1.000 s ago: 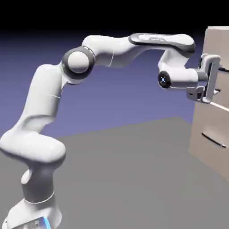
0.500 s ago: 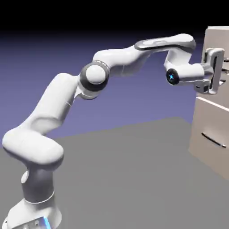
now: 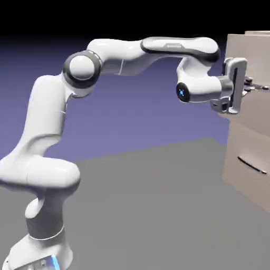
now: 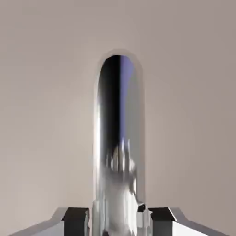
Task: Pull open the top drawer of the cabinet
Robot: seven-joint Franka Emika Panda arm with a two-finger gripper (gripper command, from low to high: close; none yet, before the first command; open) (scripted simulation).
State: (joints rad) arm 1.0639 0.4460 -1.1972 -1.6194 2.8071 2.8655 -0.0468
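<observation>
Exterior view: hand (image 3: 248,87) on handle (image 3: 259,87), top drawer (image 3: 254,59) now pulled out

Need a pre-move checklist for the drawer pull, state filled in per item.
1. Handle between the fingertips: ok, the bar handle runs between them in the hand view.
2. Gripper closed on handle: ok, a fingertip sits at either side of the bar.
3. Right drawer: ok, the grip is on the top drawer, above the lower drawer.
4. Top drawer out from the cabinet: ok, its front stands proud of the body.
5. Drawer fully open: cannot tell, the picture edge cuts it off.
</observation>
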